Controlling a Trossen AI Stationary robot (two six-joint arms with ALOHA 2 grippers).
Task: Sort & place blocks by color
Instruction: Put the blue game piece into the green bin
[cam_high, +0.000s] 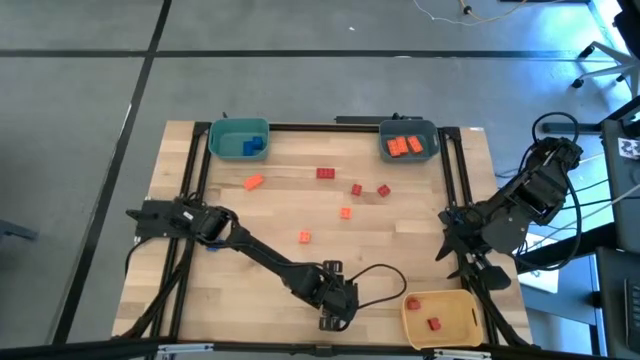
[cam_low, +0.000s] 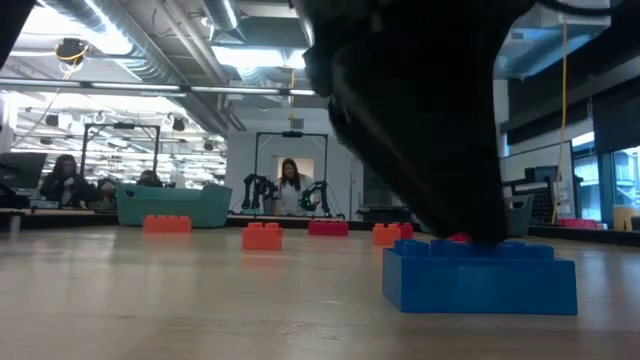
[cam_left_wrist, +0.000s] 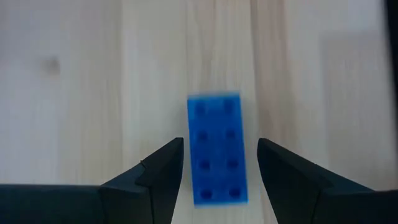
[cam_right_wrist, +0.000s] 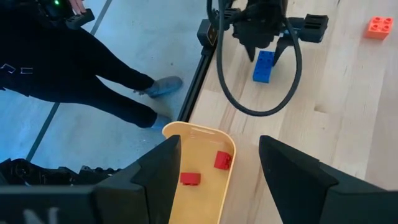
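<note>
A blue two-by-four block (cam_left_wrist: 216, 149) lies flat on the wooden table near its front edge, studs up. My left gripper (cam_left_wrist: 219, 146) stands open over it, pointing steeply down, one finger on either long side with a narrow gap on each side. The high view hides the block under this gripper (cam_high: 333, 318); the low view shows the block (cam_low: 480, 280) on the table below the dark hand. My right gripper (cam_right_wrist: 219, 143) hangs open and raised at the table's right, above the yellow bin (cam_right_wrist: 199, 186).
Loose orange blocks (cam_high: 253, 182) (cam_high: 304, 236) and red blocks (cam_high: 326, 173) (cam_high: 383, 190) lie mid-table. A teal bin (cam_high: 239, 138) with blue blocks and a grey-blue bin (cam_high: 409, 141) with orange ones stand at the back. A person's legs (cam_right_wrist: 93, 68) show beside the table.
</note>
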